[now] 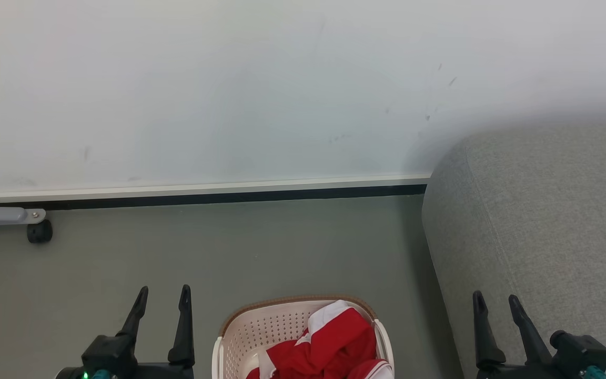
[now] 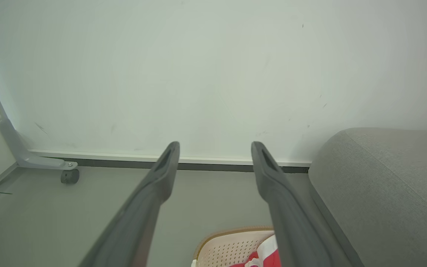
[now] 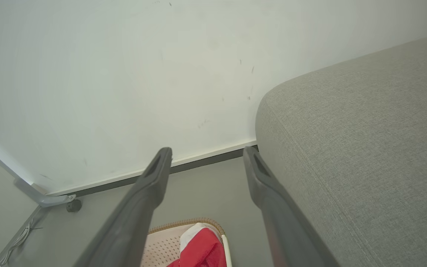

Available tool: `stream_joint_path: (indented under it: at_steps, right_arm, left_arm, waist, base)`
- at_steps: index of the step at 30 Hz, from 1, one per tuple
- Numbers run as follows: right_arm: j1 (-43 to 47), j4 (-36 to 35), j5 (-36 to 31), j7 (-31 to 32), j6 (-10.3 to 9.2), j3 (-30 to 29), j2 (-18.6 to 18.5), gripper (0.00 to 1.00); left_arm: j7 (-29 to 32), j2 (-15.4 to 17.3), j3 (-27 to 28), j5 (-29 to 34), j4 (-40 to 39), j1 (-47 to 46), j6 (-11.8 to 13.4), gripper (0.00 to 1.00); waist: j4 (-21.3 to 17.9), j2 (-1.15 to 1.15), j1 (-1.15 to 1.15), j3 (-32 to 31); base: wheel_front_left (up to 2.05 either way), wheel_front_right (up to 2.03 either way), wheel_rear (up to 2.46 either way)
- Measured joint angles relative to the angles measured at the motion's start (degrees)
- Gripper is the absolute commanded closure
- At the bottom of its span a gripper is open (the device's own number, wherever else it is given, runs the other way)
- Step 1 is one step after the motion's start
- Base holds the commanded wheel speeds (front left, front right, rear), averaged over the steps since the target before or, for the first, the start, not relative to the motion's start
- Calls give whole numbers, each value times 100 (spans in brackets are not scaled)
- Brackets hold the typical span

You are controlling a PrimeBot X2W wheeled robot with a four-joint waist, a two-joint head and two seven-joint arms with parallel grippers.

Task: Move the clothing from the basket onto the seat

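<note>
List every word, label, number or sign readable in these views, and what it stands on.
No text can be read.
The red and white clothing in the basket lies in plain folds, with no lettering visible.
The wall carries dark scuff marks, not writing.
The seat and floor bear no print.

Clothing: red, white panels. Basket: cream-white, perforated, brown woven-look rim. Seat: grey, fine weave. Floor: dull grey-green. Wall: off-white, faint dark scuffs. Left claw, right claw: black.
</note>
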Motion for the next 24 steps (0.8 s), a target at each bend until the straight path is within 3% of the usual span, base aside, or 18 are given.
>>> stream_joint_path:
  at_steps: [14,24]
  right_arm:
    - [21,-136,-1046,-301,-134,211,-79,0]
    - [27,-144,-1070,-301,-144,180,-79,0]
  left_arm:
    - [-289,-5,-129,955,21,23,92,0]
    - [-289,-42,-98,1002,140,28,42,0]
  waist:
    - [-7,0,0,3]
    - [-12,0,0,7]
  base:
    - [0,0,0]
    - [0,0,0]
